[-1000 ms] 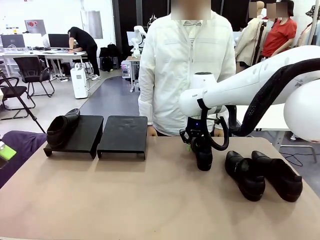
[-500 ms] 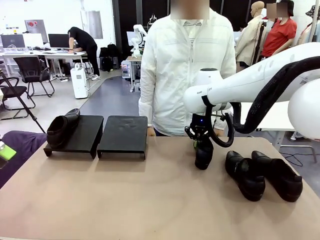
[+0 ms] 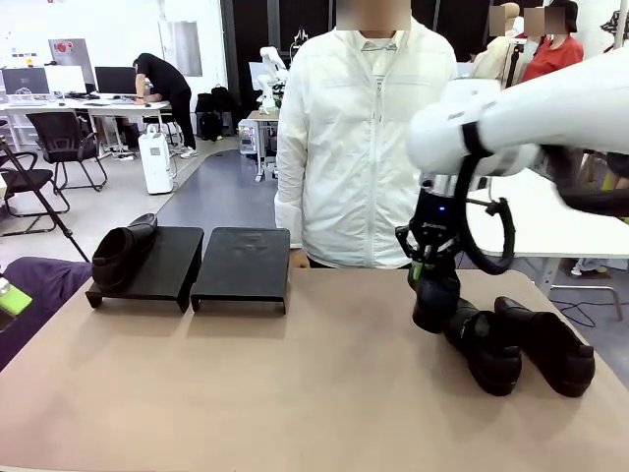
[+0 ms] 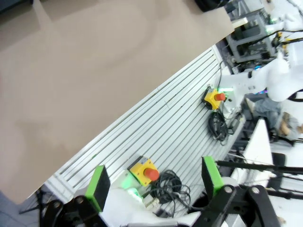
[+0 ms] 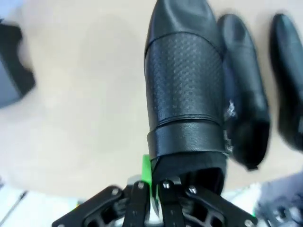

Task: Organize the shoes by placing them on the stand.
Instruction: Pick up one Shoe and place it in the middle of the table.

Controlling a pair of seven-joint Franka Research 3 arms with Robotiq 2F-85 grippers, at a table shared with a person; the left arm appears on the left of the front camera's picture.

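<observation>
The right hand (image 3: 429, 275) is shut on the heel rim of one shoe (image 3: 435, 303), pinching only a thin edge of leather, so the shoe could pivot or slip free on a quick swing across to the stand (image 3: 242, 265). It hangs close beside the nearer of the two shoes (image 3: 484, 346) lying on the desk (image 3: 295, 393), and a low sideways move could knock that one askew. The held shoe's long axis runs across the hand, nearer level than upright, toe toward the desk and heel up. A fourth shoe (image 3: 123, 254) sits on the stand's left tray. The left hand (image 4: 155, 176) stands wide, holding nothing
</observation>
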